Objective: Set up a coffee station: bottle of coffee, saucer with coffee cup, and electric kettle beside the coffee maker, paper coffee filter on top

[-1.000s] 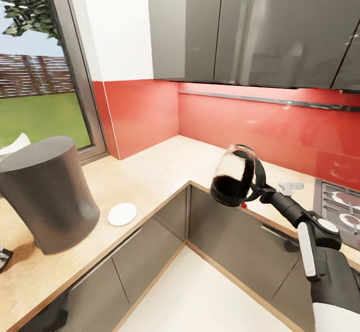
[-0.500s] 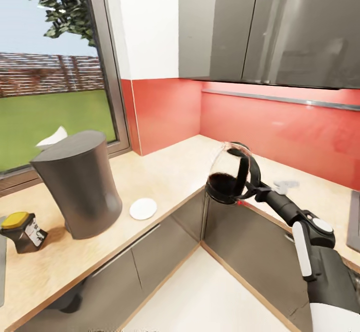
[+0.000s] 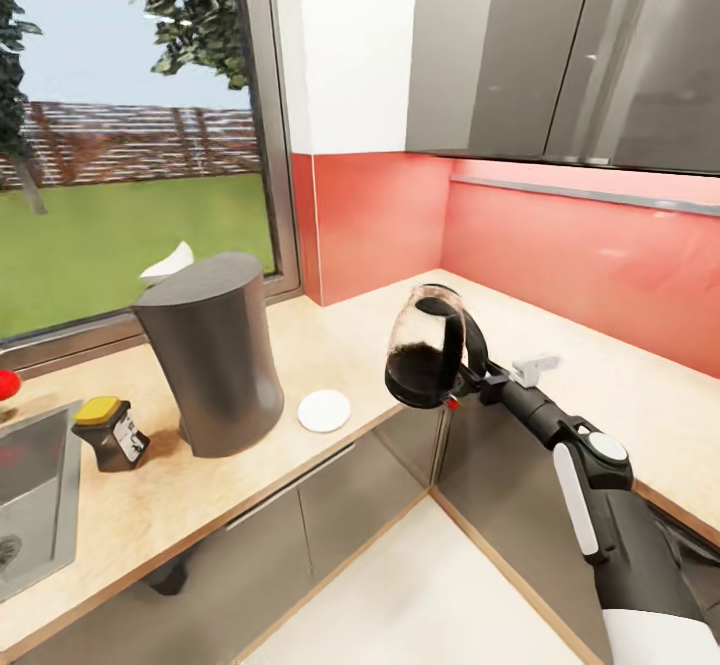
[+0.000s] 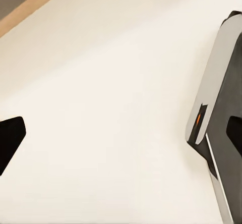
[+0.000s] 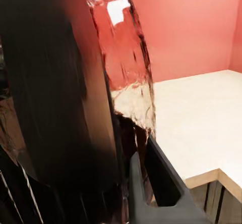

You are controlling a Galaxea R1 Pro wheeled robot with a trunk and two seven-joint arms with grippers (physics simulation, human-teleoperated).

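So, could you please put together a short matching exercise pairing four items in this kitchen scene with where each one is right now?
Things:
1. electric kettle
2. saucer
3. bottle of coffee
4. coffee maker

Places:
A. on the countertop between the sink and the coffee maker
B. held in the air by the right hand
C. flat on the countertop, on the coffee maker's corner side
D. standing before the window

Pairs: 1-B, 2-C, 3-A, 4-D
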